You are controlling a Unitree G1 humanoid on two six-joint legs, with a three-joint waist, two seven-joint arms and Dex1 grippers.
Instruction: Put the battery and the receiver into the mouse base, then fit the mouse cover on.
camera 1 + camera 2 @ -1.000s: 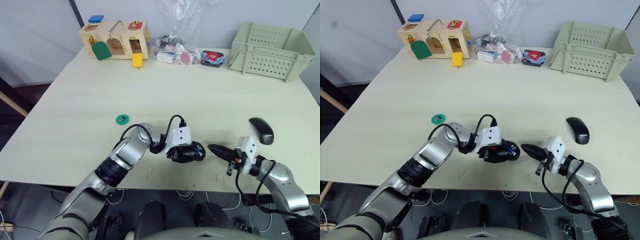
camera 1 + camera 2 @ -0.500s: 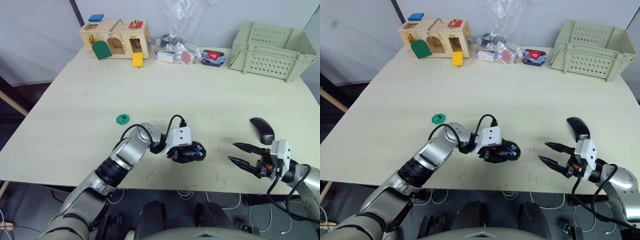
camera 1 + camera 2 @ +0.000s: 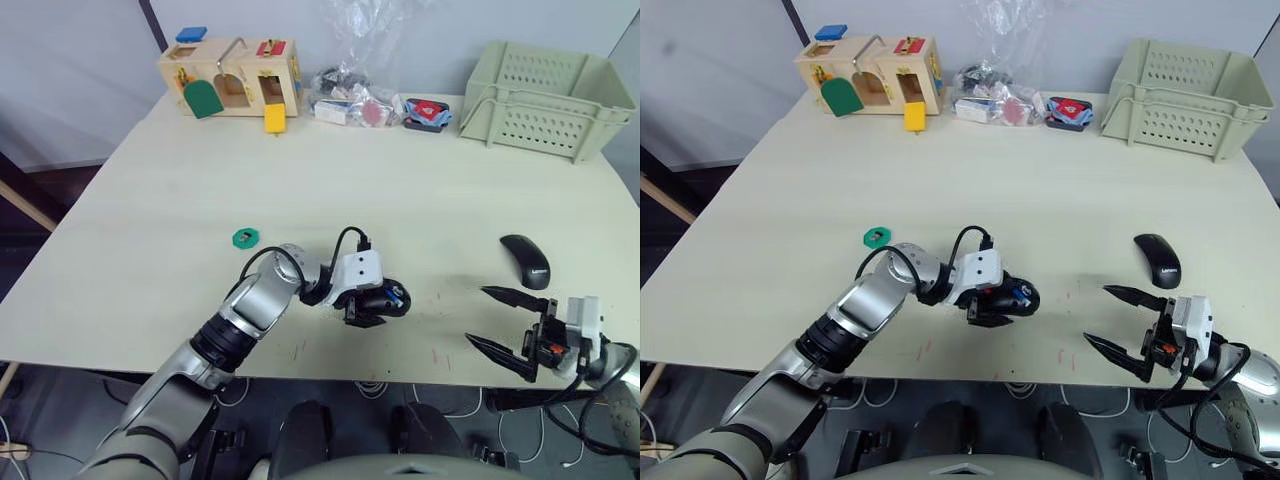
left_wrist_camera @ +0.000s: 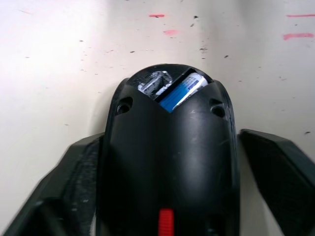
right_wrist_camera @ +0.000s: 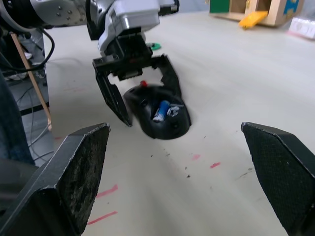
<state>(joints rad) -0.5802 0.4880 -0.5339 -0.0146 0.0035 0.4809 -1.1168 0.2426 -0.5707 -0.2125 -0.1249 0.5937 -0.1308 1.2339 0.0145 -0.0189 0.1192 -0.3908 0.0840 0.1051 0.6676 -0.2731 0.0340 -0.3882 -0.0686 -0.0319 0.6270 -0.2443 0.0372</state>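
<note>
The black oval mouse base (image 3: 385, 300) with a red patch at one end of its smooth shell lies on the pale cream table (image 3: 330, 170), a little below the middle of the left eye frame. The small white-and-blue stick battery (image 4: 181, 90) sits inside the base, tilted in the opening at its far end, with a small silvery part beside it that is too small to identify. The left gripper (image 5: 140, 87) stands over the base with its two black fingers (image 5: 110, 96) spread apart, one on each side of the shell; in the left wrist view the fingers flank the base with a sliver of table showing between each finger and the shell, so it is open and not clamping anything.

The smooth, glossy black domed mouse cover (image 3: 526, 261) with small white lettering lies at the right of the frame, well apart from the base. The right gripper (image 3: 502, 328) is at the lower right, just below the cover, fingers spread wide and empty, pointing toward the base.

Along the top of the frame stand a wooden toy box (image 3: 231, 78) with coloured shapes, a clear plastic bag of small items (image 3: 352, 95) and a pale green slotted plastic basket (image 3: 545, 88). A small green ring-shaped piece (image 3: 245, 237) lies left of centre.
</note>
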